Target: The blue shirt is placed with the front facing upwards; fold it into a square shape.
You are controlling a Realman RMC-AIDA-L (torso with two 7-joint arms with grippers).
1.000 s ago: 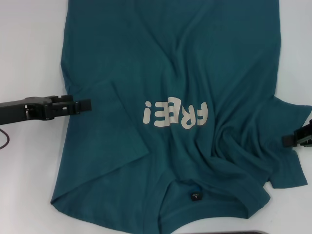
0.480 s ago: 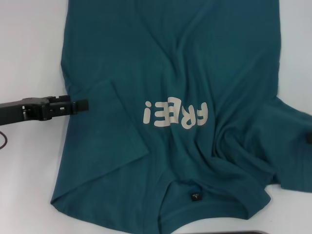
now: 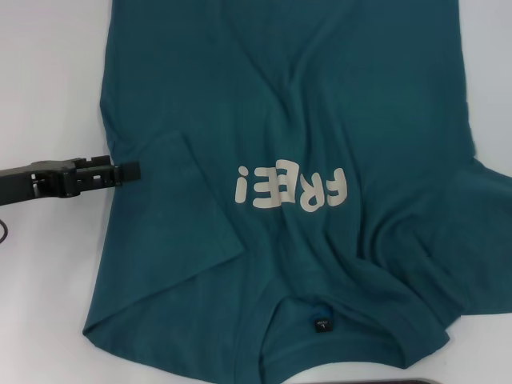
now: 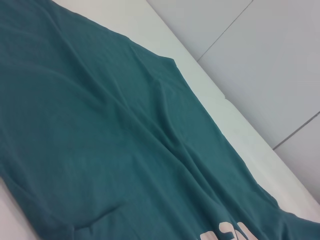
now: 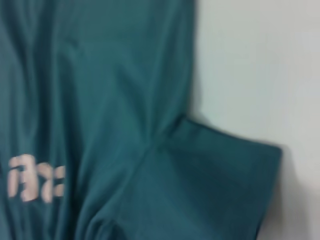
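Note:
The blue shirt (image 3: 280,96) lies front up on the white table (image 3: 48,80), its collar toward me. Pale "FREE!" lettering (image 3: 290,189) reads upside down, and a small black neck tag (image 3: 322,324) shows inside the collar. One sleeve (image 3: 180,216) is folded inward over the chest. The opposite sleeve (image 3: 480,240) lies spread outward, wrinkled. My left gripper (image 3: 132,170) hovers at the shirt's left edge beside the folded sleeve, holding nothing. The left wrist view shows teal cloth (image 4: 100,140). In the right wrist view are the spread sleeve (image 5: 215,185) and part of the lettering. My right gripper is out of view.
Bare white tabletop (image 3: 40,280) flanks the shirt on the left and a narrow strip on the right. A dark edge (image 3: 376,382) shows at the bottom of the head view. Grey floor tiles (image 4: 280,60) lie beyond the table's far edge.
The right gripper has moved out of the head view to the right, pulling the right sleeve with it. The left gripper has drawn back slightly to the left.

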